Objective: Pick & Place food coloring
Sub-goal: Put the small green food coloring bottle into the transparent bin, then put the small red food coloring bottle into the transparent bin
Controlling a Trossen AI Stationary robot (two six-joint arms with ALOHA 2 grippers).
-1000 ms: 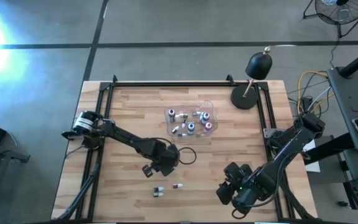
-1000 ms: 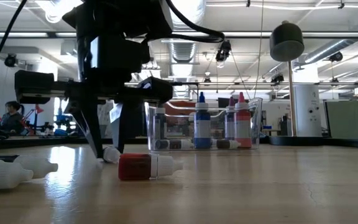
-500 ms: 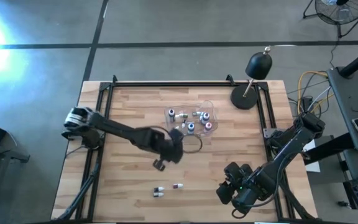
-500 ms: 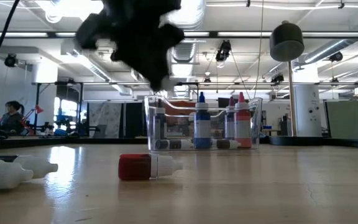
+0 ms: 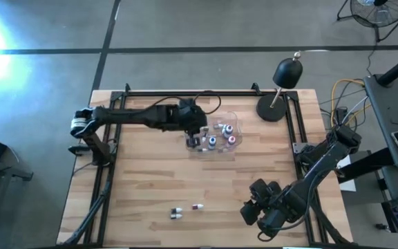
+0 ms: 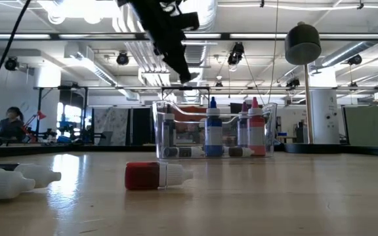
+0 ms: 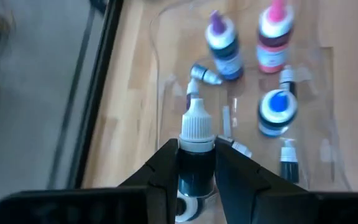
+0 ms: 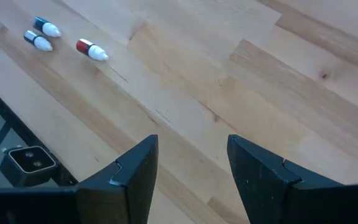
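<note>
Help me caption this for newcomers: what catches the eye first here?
The left gripper holds a dark bottle with a white cap above the clear tub at the table's far middle, where several bottles already sit. Three more bottles lie near the front edge, the red one most vivid. The right gripper waits open at the front right.

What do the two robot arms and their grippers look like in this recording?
Both arms are dark, jointed and slim. The left arm has a pale cuff near its base and a thin black cable looping above its wrist. The left gripper and the right gripper each have two flat, angular black fingers.
</note>
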